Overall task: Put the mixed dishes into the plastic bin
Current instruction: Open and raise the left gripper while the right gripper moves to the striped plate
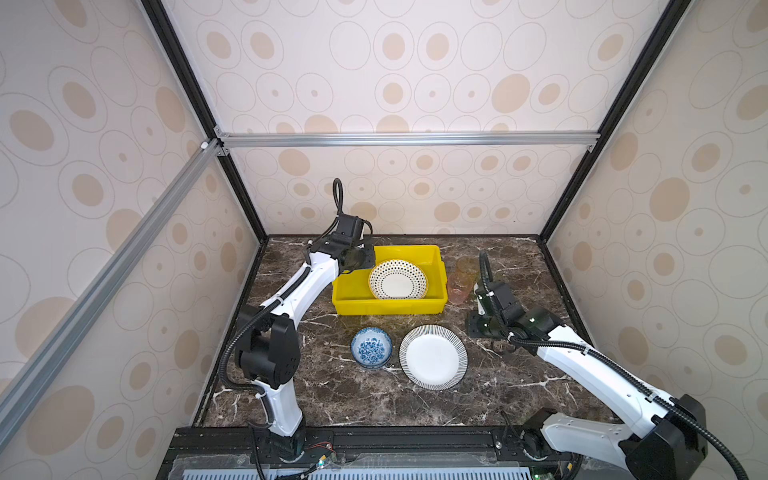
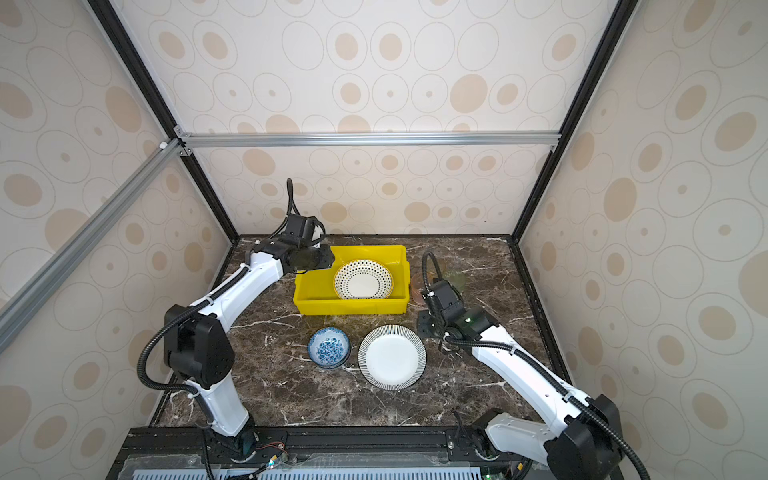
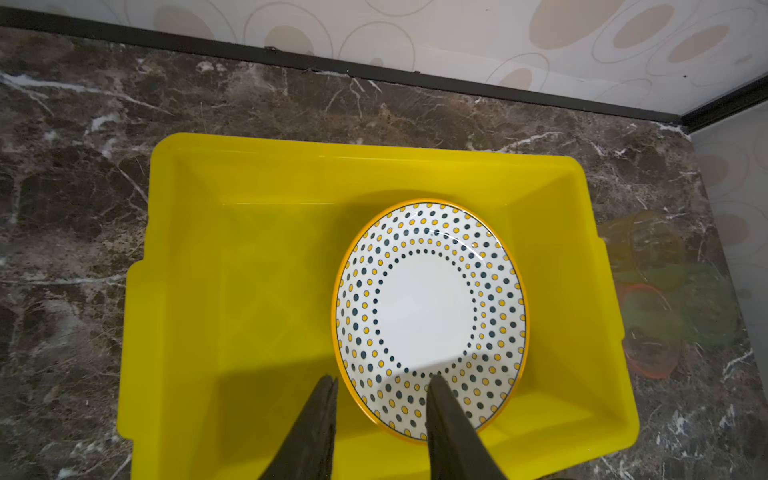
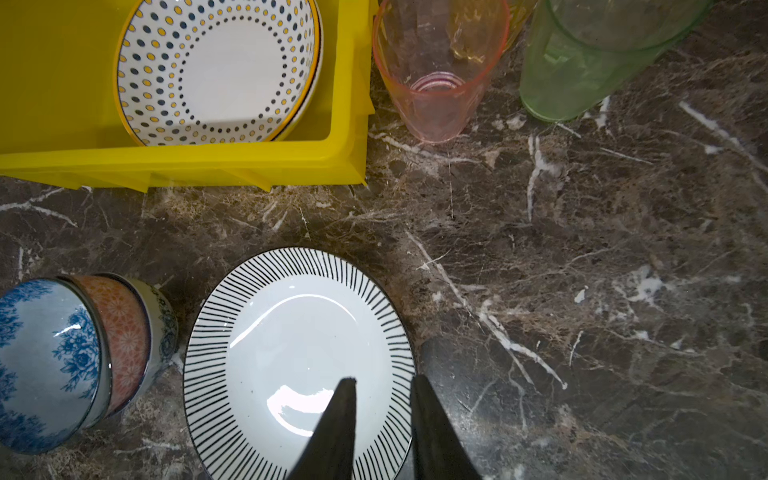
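The yellow plastic bin [image 1: 386, 307] stands at the back middle of the table. A dotted plate [image 1: 397, 279] lies in it, tilted against its right wall. My left gripper [image 3: 384, 378] hovers open above the bin's [image 3: 249, 291] left part, clear of the dotted plate [image 3: 428, 307]. A striped-rim plate [image 1: 433, 356] lies flat in front of the bin. My right gripper [image 4: 383, 380] is open above that plate's [image 4: 291, 332] right edge, one finger over the plate and one outside the rim, gripping nothing. A blue-floral bowl [image 1: 371, 347] tops a nested stack of bowls [image 4: 124, 332].
To the right of the bin stand a pink cup [image 4: 436, 70], a green cup [image 4: 582, 62] and an amber cup [image 1: 467, 266], close together. The table is dark marble [image 1: 374, 399] enclosed by patterned walls.
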